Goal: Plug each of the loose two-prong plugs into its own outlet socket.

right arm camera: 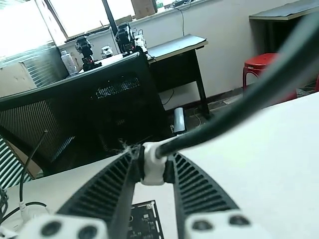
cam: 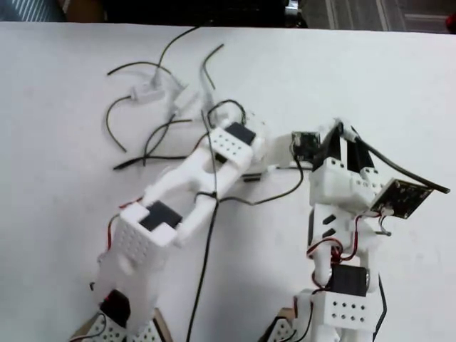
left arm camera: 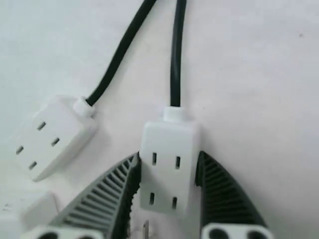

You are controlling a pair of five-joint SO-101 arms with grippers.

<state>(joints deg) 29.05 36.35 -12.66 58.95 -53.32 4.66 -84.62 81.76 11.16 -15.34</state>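
A white outlet socket on a black cord lies on the table, and my left gripper is shut on its two sides. A bare metal prong shows just below it. A second white socket lies beside it, apart and untouched. In the high view my left arm stretches to the table's middle. My right gripper is shut on a white two-prong plug whose black cable runs away from it. The high view has that gripper raised at centre right, its cable trailing right.
More white plug and socket pieces with tangled black cords lie at the back left. A small circuit board sits between the two grippers. A black cable runs down the table between the arms.
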